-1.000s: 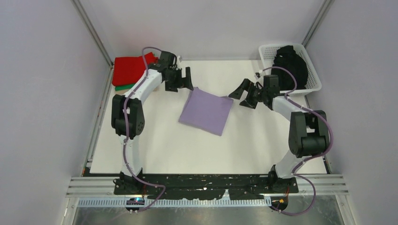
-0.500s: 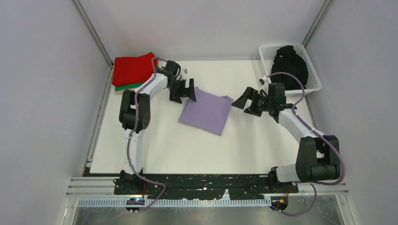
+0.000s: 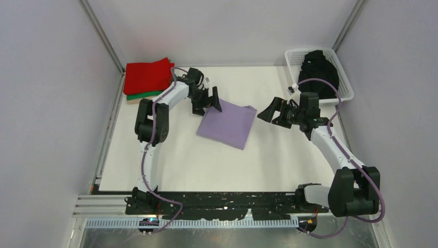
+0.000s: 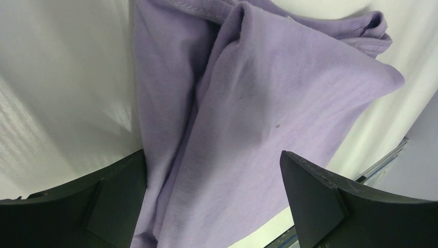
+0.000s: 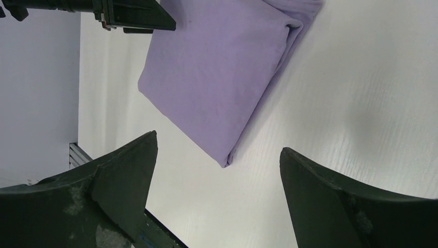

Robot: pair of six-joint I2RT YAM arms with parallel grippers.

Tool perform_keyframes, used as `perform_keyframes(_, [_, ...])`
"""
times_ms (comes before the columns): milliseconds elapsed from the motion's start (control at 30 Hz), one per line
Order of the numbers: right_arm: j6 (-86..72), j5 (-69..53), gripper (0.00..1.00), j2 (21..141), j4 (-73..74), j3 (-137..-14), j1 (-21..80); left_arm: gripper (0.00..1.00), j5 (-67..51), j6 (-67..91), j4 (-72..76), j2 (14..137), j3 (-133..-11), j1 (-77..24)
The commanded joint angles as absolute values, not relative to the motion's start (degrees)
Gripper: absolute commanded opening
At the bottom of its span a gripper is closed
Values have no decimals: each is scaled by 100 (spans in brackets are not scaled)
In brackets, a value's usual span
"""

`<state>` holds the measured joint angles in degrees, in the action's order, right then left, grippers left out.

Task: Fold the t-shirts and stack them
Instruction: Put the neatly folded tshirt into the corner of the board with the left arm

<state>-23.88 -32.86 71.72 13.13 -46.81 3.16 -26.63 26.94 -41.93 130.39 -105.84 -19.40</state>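
A folded lavender t-shirt (image 3: 228, 124) lies on the white table; it also shows in the left wrist view (image 4: 258, 113) and in the right wrist view (image 5: 222, 72). My left gripper (image 3: 209, 101) is open at the shirt's far-left corner, its jaws wide apart with the cloth between them (image 4: 214, 201). My right gripper (image 3: 272, 111) is open and empty just right of the shirt's far-right corner (image 5: 217, 199). A folded red t-shirt (image 3: 148, 75) lies on a green one (image 3: 140, 95) at the back left. A black t-shirt (image 3: 320, 72) is in the basket.
The white lattice basket (image 3: 345, 82) stands at the back right corner. Purple-grey walls enclose the table (image 3: 289, 155) on three sides. A black rail (image 3: 227, 204) with the arm bases runs along the near edge.
My left gripper has moved right and nearer, onto the lavender shirt's far-left corner. My right gripper has risen and moved a little nearer. The shirt lies where it was.
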Motion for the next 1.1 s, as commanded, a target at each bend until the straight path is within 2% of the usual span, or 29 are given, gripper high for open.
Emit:
perform_keyframes(0, [-2053,-3320,95,6736,1561,-4690,198,98,-2772,3094,-4090,13007,-10610,-2040])
perform_keyframes(167, [-1983,-3401,95,6521,1607,-4637,28,95,-2731,3312,-4061,12956,-10499,-2180])
perform_keyframes(300, [-1971,-3431,95,6369,1600,-4560,0,88,-2632,3387,-4109,12903,-10415,-2316])
perform_keyframes(367, [-1970,-3436,95,6324,1599,-4538,0,78,-2554,3450,-4130,12844,-10339,-2373])
perform_keyframes(500, [-1977,-3449,95,6243,1598,-4523,0,71,-2104,3545,-4163,12655,-10132,-2526])
perform_keyframes(767, [-1984,-3456,95,6051,1599,-4504,0,31,-1800,3663,-4172,12636,-10177,-2634])
perform_keyframes(867, [-1966,-3411,95,5949,1600,-4492,-7,2,-1755,3635,-4220,12671,-10272,-2645])
perform_keyframes(1067, [-1929,-3373,95,5846,1601,-4492,-31,0,-1046,3223,-4900,12775,-10871,-2646])
